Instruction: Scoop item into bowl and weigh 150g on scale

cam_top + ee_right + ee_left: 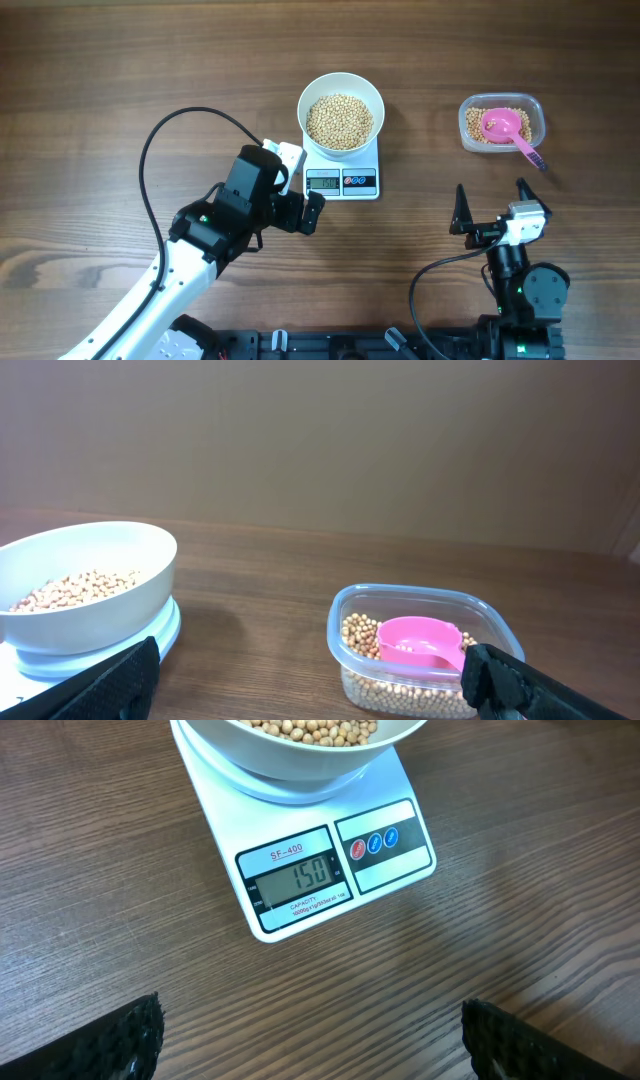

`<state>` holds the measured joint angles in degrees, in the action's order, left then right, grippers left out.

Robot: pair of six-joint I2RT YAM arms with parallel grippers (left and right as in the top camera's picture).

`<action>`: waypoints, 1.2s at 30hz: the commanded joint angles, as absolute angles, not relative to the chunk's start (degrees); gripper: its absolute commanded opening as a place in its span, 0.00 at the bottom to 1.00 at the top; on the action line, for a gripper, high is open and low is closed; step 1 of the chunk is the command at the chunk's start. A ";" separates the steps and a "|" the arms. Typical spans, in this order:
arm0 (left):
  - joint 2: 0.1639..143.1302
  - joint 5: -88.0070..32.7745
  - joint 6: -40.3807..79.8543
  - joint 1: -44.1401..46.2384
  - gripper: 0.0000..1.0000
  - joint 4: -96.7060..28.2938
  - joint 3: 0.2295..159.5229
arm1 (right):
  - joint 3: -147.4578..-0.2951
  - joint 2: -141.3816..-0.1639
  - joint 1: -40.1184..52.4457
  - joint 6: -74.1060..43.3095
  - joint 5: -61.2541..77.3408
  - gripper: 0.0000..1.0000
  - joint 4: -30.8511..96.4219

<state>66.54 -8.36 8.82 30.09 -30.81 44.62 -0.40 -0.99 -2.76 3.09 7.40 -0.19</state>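
The white bowl (340,112) stands on the white scale (342,175), filled with tan-yellow beans (340,120). In the left wrist view the scale's display (297,876) reads 150, with the bowl (290,765) above it. My left gripper (302,190) hovers open just left of the scale's front edge, nothing between its fingers (120,1040). My right gripper (492,205) stands open and empty at the front right, well short of the tub. From the right wrist, the bowl (90,595) is at the left.
A clear plastic tub (500,122) at the back right holds more beans and a pink scoop (503,125), its handle sticking out over the rim toward the front right. The same tub (420,650) and scoop (420,642) show in the right wrist view.
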 commanded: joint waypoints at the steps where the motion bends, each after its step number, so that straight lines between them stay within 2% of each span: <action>1: 66.83 -8.03 8.12 30.44 1.00 -30.65 45.65 | -0.32 -0.16 -2.42 2.61 5.69 1.00 -0.05; 36: 66.83 -8.05 8.10 30.44 1.00 -30.65 45.65 | -0.32 -0.21 -2.42 2.98 4.89 1.00 -0.12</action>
<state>66.54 -8.36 8.82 30.09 -30.81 44.62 -0.40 -0.99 -2.76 3.11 5.91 0.03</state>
